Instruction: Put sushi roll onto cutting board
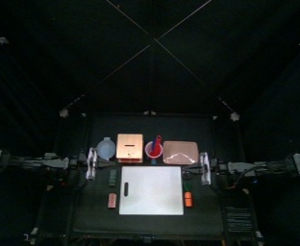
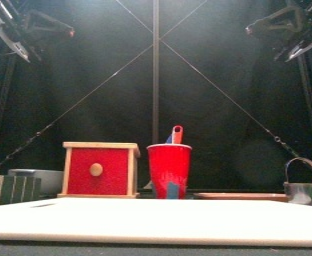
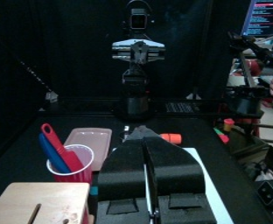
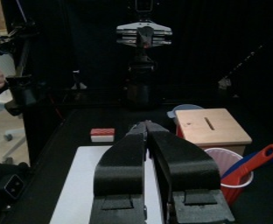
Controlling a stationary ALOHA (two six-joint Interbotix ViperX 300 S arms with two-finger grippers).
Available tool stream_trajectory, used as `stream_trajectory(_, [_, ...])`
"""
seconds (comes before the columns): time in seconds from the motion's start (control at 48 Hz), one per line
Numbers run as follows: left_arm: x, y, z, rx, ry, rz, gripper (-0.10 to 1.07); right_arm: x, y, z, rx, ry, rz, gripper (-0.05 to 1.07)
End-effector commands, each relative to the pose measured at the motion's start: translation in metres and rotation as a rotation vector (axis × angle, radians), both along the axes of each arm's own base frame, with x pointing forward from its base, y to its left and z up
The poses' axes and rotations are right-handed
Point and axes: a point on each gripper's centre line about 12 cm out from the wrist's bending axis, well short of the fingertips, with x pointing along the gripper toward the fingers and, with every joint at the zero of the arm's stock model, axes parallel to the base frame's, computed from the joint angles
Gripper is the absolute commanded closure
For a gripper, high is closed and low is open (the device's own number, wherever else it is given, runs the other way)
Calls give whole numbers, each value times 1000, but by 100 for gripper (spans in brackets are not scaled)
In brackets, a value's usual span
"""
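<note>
- Left arm sits at the left edge of the bench, away from everything. Its pincer (image 3: 145,144) is pressed together with nothing in it.
- Next along in the back row is a grey container (image 1: 105,149). I can't make out what it is.
- The roll (image 1: 111,178) is a tiny dark bit lying on the bench just left of the board, not on it. It's hard to see from above.
- In front of the roll there's a red and white piece (image 1: 112,199), also just off the board's left edge.
- The tan block (image 1: 130,147) is in the back row. Its front face is red with a round knob.
- Right beside the block is a red cup (image 2: 170,170) with a red and a blue tool sticking out.
- The white board (image 1: 154,190) lies flat in the middle-front, and its top is bare.
- The pink plate (image 1: 181,153) is behind the board's right corner.
- An orange piece (image 1: 188,199) lies at the board's right edge.
- Right arm sits at the right edge, mirroring the left. Its pincer (image 4: 149,129) is pressed together too and pinching nothing.
</note>
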Motion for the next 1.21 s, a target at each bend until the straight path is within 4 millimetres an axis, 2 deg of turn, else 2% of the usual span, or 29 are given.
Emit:
stream_trajectory(0.0, [8, 4, 1, -24, 27, 20, 92, 4, -1, -4, -14, 21, -3, 99])
stream_trajectory(0.438, [61, 22, -4, -202, 386, 100, 90, 21, 0, -22, -84, 120, 7, 99])
stream_trajectory(0.667, [76, 30, -7, -271, 591, 118, 90, 20, -1, -35, -81, 160, 4, 99])
stream_trajectory(0.792, [78, 27, -19, -327, 716, 106, 90, 20, -2, -38, -75, 168, 3, 99])
stream_trajectory(1.0, [71, 25, -57, -487, 995, 157, 90, 20, -2, -42, -78, 192, 0, 99])
stream_trajectory(1.188, [57, 25, -87, -630, 1260, 313, 90, 20, -5, -47, -78, 227, -10, 99])
